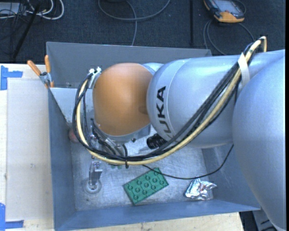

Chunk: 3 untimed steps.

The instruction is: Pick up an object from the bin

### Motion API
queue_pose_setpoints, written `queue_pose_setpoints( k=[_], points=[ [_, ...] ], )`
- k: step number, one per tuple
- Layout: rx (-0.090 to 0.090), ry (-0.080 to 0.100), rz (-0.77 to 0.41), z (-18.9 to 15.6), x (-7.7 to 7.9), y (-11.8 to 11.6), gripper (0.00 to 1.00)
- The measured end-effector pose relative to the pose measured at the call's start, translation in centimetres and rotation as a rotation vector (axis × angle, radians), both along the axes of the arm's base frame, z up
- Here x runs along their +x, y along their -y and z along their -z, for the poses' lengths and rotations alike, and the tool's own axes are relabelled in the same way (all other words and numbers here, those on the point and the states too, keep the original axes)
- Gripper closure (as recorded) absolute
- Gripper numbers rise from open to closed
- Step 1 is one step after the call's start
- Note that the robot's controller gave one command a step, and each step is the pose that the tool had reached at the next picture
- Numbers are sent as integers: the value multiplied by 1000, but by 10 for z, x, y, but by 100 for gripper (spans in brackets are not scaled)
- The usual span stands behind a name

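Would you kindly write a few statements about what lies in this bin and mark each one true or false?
1. A green studded plate lies flat on the floor of the bin, toward the bottom of the view. True.
2. The crumpled silver foil lies to the left of the green plate. False: it lies to the plate's right.
3. The arm's orange cover hangs over the upper left part of the bin. True.
4. The green plate rests on top of the foil. False: the two lie apart, with bare floor between them.
5. A small grey metal piece lies to the left of the green plate. True.
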<state>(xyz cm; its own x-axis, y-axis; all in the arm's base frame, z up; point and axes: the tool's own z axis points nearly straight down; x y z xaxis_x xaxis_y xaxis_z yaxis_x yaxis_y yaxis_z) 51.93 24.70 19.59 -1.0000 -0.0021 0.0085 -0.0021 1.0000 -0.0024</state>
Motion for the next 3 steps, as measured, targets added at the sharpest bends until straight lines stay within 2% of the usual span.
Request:
queue_pose_setpoints(
  k=[1,2,3],
  points=[
    [4,5,-398,124,-28,37,0],
    [7,11,-442,124,21,67,0],
    [2,2,-516,93,-44,129,0]
  ],
)
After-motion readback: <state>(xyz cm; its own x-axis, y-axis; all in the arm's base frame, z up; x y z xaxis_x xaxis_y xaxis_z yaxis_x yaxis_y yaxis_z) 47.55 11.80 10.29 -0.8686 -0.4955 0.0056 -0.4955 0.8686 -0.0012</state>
